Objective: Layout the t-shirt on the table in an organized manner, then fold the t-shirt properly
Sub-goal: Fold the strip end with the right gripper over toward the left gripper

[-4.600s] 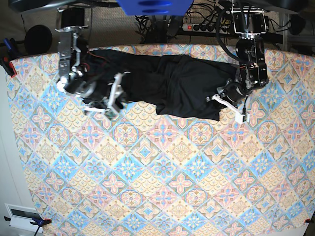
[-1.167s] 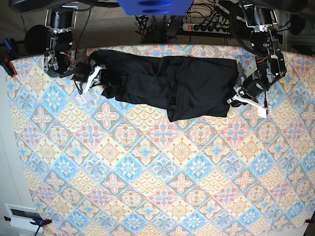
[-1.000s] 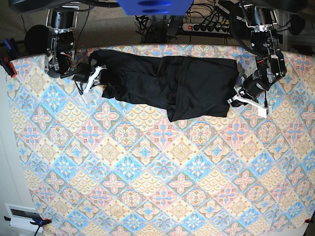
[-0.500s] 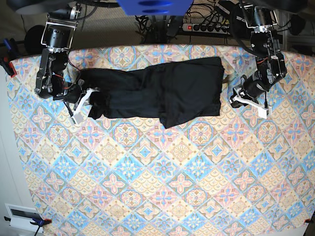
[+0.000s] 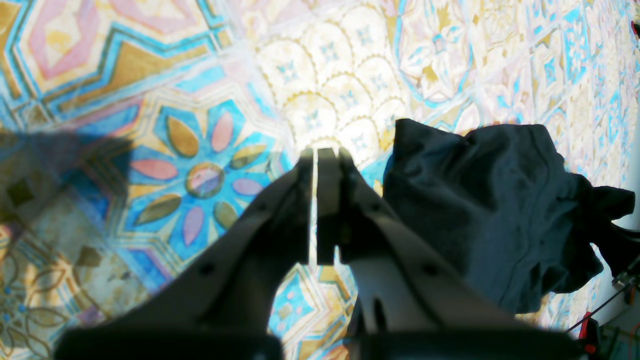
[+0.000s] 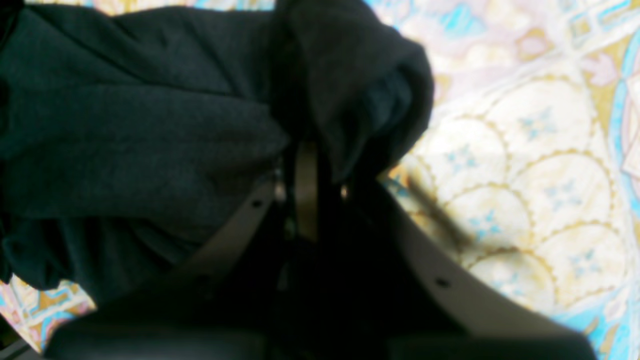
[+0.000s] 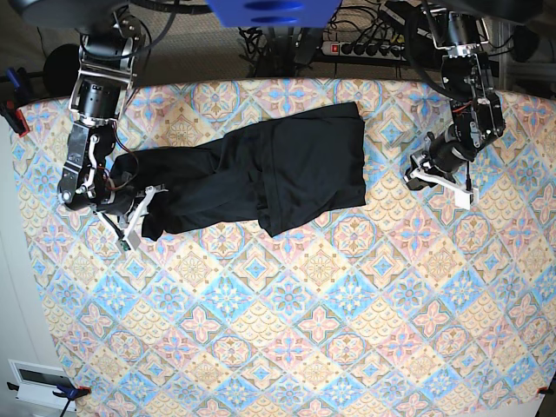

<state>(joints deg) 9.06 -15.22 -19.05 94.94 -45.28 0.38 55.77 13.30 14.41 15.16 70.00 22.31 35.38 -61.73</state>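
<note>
Plain black soft long-sleeved t-shirt (image 7: 261,178) bunched lengthwise across the far half of the pastel diamond-tiled table (image 7: 287,330), one end apparently pinched in the right tool (image 7: 139,217), well apart from the closed, empty left tool (image 7: 434,178).

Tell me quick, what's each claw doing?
Left gripper: shut, holding nothing, beside the shirt.
Right gripper: shut on the shirt.
</note>
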